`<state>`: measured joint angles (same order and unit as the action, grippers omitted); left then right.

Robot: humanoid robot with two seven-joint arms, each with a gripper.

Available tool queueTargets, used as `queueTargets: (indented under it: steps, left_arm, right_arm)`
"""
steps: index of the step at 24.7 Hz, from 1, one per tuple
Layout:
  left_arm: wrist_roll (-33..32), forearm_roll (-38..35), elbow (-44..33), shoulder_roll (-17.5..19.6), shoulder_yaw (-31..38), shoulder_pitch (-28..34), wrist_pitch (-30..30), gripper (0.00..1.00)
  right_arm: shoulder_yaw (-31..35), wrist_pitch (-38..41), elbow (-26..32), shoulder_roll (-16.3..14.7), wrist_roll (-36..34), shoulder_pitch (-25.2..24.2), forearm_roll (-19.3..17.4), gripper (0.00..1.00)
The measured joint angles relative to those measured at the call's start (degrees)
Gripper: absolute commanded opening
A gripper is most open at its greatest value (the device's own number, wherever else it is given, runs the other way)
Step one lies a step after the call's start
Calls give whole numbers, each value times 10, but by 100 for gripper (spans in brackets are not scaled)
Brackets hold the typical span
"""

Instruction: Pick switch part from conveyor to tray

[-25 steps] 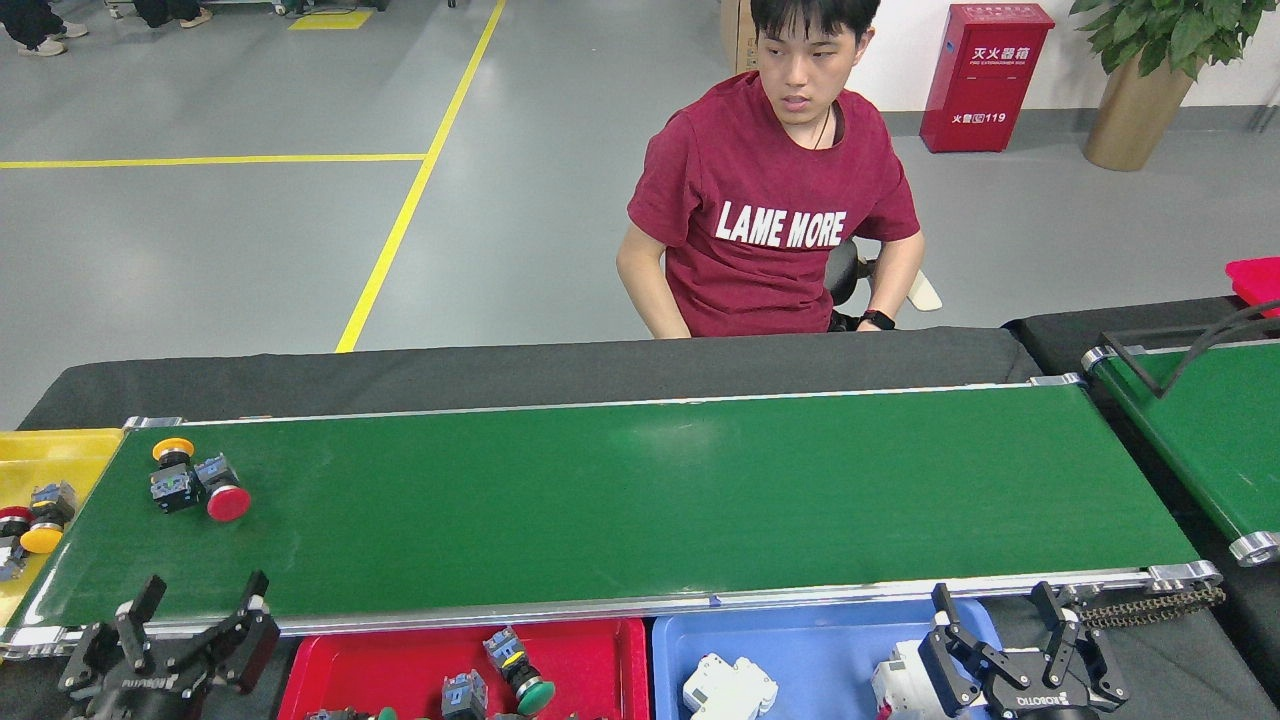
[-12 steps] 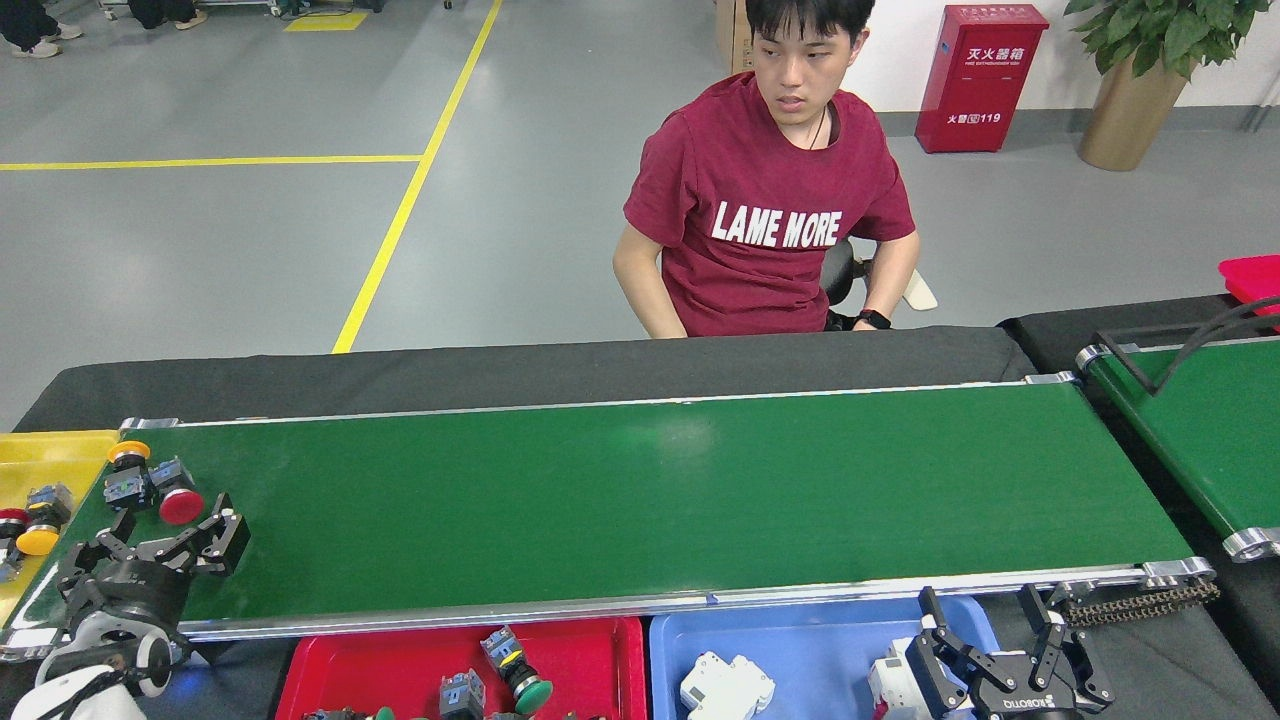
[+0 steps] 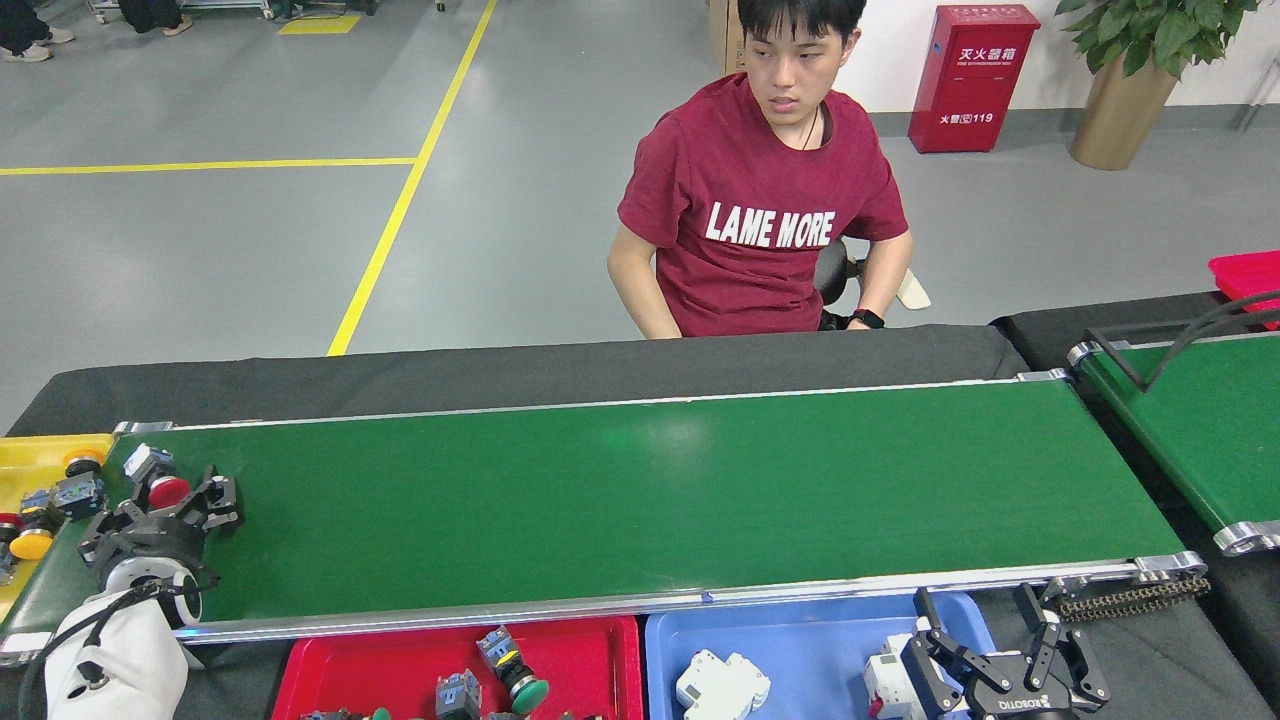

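Two switch parts lie at the left end of the green conveyor (image 3: 650, 490). The red-capped switch part (image 3: 160, 482) sits at my left gripper (image 3: 160, 515), whose fingers are closing on it. The yellow-capped switch part (image 3: 80, 480) is at the belt's very end, by the yellow tray (image 3: 40, 455). My right gripper (image 3: 985, 620) hangs open over the blue tray (image 3: 800, 645) with nothing between its fingers. The red tray (image 3: 400, 665) in front of the belt holds several green-capped switch parts.
A seated person in a red shirt (image 3: 760, 200) is behind the conveyor. White parts (image 3: 722, 685) lie in the blue tray. A second green belt (image 3: 1200, 420) angles in at the right. More switches (image 3: 30, 525) rest in the yellow tray.
My left arm moved from the near rail onto the belt, up to the red-capped switch part. Both switch parts rode left with the belt. My right gripper barely moved.
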<state>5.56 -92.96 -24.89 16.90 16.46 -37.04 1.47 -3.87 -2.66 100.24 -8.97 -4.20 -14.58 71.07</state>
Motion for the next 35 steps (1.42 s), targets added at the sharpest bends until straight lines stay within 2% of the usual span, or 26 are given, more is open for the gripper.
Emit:
queueTargets:
  steps: [6,9,12,15,17,18,21,24,27,32,35]
  left_arm:
    - [16,0,2,2,-2,0,-5,9]
    - [17,0,-53,-1,-4,26,19,9]
    - [20,13,-220,-22,-9,127,98,10]
    - [9,40,-431,-38,-12,275,223,12]
    - [3,57,-556,-45,-16,372,313,19]
    - [0,64,-610,-52,-22,417,356,26]
    - [-11,68,-707,-83,-43,500,411,100]
    - [-21,68,-746,-127,-52,530,428,100]
    - [-23,69,-751,-135,-46,530,432,100]
    - [-24,73,-752,-162,45,529,430,100]
    - [-25,73,-741,-171,97,528,343,100]
  right_arm:
    - [-2,0,0,0,0,0,0,96]
    - [-2,0,0,0,0,0,0,96]
    - [-2,0,0,2,0,0,0,96]
    - [-2,1,0,19,0,0,1,96]
    - [-2,1,0,26,-1,0,1,97]
    - [-2,1,0,27,-1,0,1,97]
    - [-2,0,0,30,-1,-3,1,97]
    - [-2,0,0,30,-1,-6,1,97]
    - [1,0,0,30,-1,-6,1,98]
    - [9,-1,1,30,-2,-10,1,98]
    - [12,-1,2,30,0,-11,1,98]
